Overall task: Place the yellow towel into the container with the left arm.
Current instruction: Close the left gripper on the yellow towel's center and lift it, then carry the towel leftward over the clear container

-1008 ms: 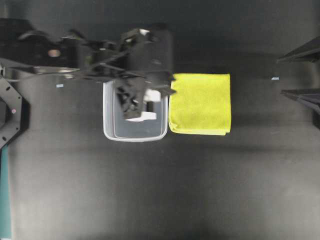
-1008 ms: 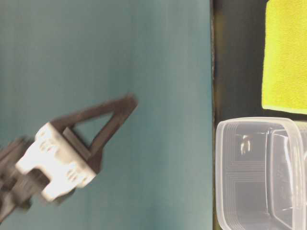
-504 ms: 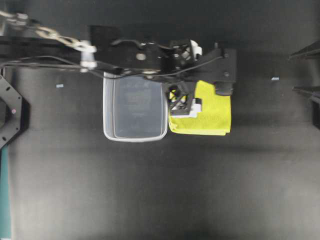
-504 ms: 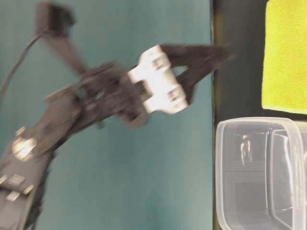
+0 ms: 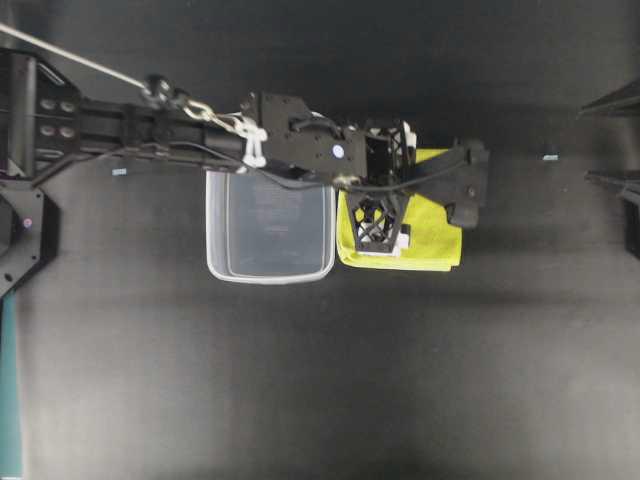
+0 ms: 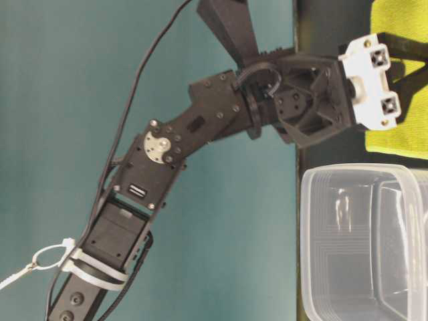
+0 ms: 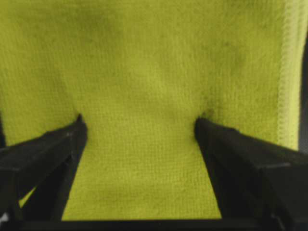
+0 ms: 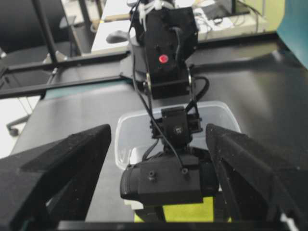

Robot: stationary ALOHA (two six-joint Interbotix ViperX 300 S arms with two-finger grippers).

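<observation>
cloth fills the left wrist view: the yellow towel (image 7: 144, 96), a folded microfibre square with a stitched hem down its right side, lies flat under the left gripper (image 7: 139, 132). the jaws stand spread wide, one fingertip (image 7: 72, 132) and the other pressing small dimples into the pile; nothing is held. seen from overhead, the towel (image 5: 435, 225) rests on the black table (image 5: 320, 380), just beside the right-hand wall of the container (image 5: 270, 275), apparently touching it. the clear tub is empty, and the left arm (image 5: 200, 135) reaches across its top edge. farther off, the right gripper (image 8: 159, 159) is drawn back at the table's edge, its jaws wide apart and empty.

handling, as a judgement: the towel is light, soft and limp, not fragile, with enough nap to resist slipping. a pinch that gathers a ridge of cloth near the middle should lift all layers together; a grip at one hem may let the fold fall open and drape over the tub's rim.
</observation>
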